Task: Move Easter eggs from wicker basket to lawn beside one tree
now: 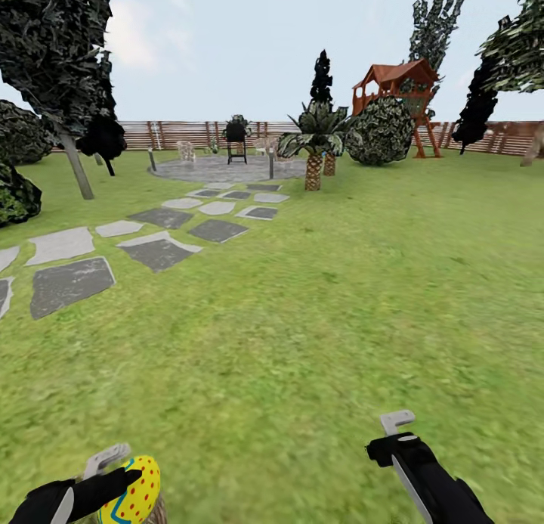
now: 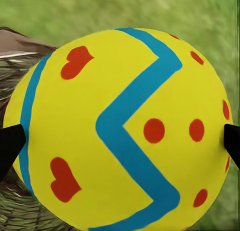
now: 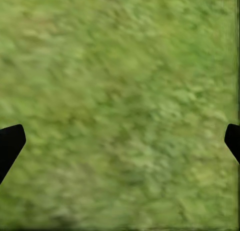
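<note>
My left gripper [image 1: 106,475] pinches an Easter egg [image 1: 134,490] at the frame's lower left; my right gripper [image 3: 120,141], spread, hangs over bare lawn [image 1: 302,342].

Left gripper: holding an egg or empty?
Holding. The left gripper has its fingertips on opposite sides of an Easter egg, over the wicker basket.

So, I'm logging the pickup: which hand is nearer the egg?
Left. The left hand grips the egg between its fingers; the right hand hangs apart over bare lawn.
</note>
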Controlling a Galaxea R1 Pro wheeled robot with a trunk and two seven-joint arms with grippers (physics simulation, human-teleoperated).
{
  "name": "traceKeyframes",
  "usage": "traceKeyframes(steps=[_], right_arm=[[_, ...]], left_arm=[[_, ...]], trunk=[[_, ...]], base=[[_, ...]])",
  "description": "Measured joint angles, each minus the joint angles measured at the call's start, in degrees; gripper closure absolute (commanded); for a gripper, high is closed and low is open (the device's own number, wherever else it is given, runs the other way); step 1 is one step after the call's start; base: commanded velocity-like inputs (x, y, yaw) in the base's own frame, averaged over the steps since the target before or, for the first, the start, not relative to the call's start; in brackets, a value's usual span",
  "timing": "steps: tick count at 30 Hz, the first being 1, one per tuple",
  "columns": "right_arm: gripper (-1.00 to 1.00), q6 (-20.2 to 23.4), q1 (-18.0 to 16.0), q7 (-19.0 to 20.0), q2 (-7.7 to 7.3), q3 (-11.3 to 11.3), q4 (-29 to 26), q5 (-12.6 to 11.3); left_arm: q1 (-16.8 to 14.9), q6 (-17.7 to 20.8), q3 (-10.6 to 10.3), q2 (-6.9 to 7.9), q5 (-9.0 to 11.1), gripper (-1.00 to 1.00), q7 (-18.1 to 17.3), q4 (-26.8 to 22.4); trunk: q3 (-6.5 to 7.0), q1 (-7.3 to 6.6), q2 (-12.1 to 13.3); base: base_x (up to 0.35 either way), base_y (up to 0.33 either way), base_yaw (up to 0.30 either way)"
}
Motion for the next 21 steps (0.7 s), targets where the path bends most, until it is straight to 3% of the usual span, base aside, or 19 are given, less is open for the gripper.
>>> traceKeyframes(steps=[10,15,21], right_arm=[[-1.0,0.07,0.0,0.03,-0.11,-0.23,-0.06,-0.03],[-1.0,0.56,0.0,0.13,-2.47,-0.86,-0.72,-0.81],[-1.0,0.63,0.0,0.04,-2.59,-0.64,-0.4,-0.72]], left_arm=[[0.0,0.0,-0.17,-0.38,-0.11,1.0,0.01,0.07],[0.0,0.0,-0.18,-0.44,-0.15,1.0,0.01,0.09],[0.0,0.0,-0.18,-0.49,-0.15,1.0,0.01,0.08]], trunk=[[1.8,-2.2,4.01],[2.69,-3.3,6.02],[3.77,-4.61,8.42]], base=[[0.0,0.0,-0.292],[0.0,0.0,-0.292],[0.0,0.0,-0.292]])
